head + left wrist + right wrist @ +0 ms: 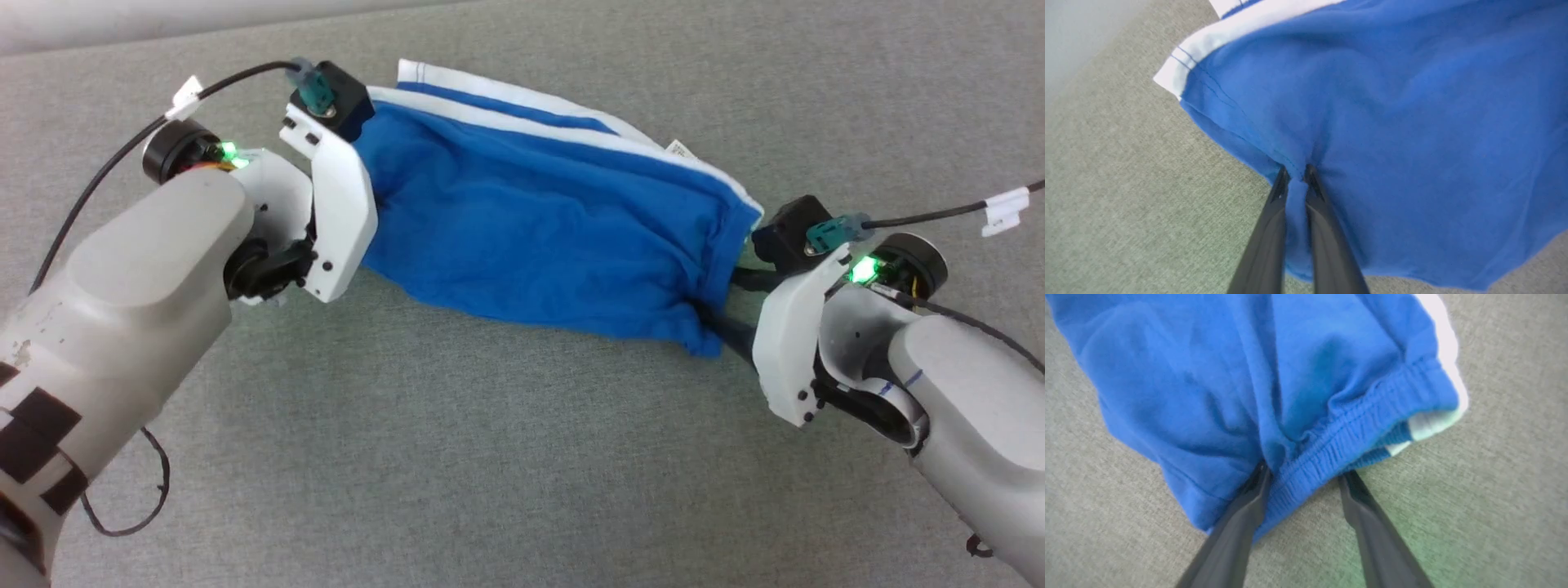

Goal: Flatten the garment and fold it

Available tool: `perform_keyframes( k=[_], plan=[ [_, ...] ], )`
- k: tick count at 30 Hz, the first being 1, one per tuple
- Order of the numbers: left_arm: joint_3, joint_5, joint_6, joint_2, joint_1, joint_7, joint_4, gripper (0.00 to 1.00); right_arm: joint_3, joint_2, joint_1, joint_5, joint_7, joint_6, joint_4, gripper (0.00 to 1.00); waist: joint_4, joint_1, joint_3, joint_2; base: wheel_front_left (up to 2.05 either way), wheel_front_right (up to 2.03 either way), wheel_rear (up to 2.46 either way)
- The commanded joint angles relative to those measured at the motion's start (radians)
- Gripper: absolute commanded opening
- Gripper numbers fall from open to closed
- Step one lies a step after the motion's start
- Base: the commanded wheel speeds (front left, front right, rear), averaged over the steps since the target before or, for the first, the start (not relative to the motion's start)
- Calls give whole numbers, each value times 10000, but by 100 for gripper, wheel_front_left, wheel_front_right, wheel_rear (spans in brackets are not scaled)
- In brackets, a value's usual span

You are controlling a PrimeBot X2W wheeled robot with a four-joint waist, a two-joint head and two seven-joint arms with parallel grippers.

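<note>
**Left end effector** (1295, 174): both dark fingers are drawn together, pinching a tuck of blue cloth near a leg-end corner of the garment. The grip sits just inside the seam, and the fabric puckers toward the tips.

**Right end effector** (1304, 473): the fingers are spread, one on each side of the gathered waistband (1355, 424). One tip is pressed against the cloth and the other sits at the band's edge. The jaws are not closed and nothing is clamped.

**Garment** (539, 220): bright blue shorts stretched lengthwise between the two arms near the middle of the desk. The blue leg hem is at the left arm's end and the waistband is at the right. White stripes run along the far edge, with a small white label (676, 149) beside them. The blue panel is rumpled and sags, and its near edge is uneven. Whether the cloth rests fully on the surface cannot be told.

**Desk** (408, 457): it has a grey woven covering.

**Step in hand (judged)**: flattening. The shorts are drawn out long, but not smooth enough to fold.

**Next move (judged)**: the right fingers need to close squarely on the waistband. Both arms then need to pull apart evenly and low to take out the sag before laying the cloth flat. With only one end held, a pull would drag the garment rather than spread it.
</note>
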Motion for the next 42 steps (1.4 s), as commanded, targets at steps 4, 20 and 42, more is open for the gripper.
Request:
perform_keyframes(
  k=[4, 20, 42],
  plan=[
    [-44, -277, -65, 82, 598, -822, 165, 0, 376, -149, 88, 107, -1074, -25, 352, 0, 50, 0, -588, -1, 0, 0, 0],
    [-18, -299, 1146, 1550, 4219, -3617, -2803, 0, 108, -2183, 2401, 996, -2049, -25, -2164, 0, 838, 0, -2988, -1, 0, 0, 0],
    [61, 472, 2608, 746, 6837, -3703, -3772, 29, -373, -2334, 4599, 2129, -1411, -25, -1008, 100, 1080, 0, -2735, -1, 0, 0, 0]
  ],
)
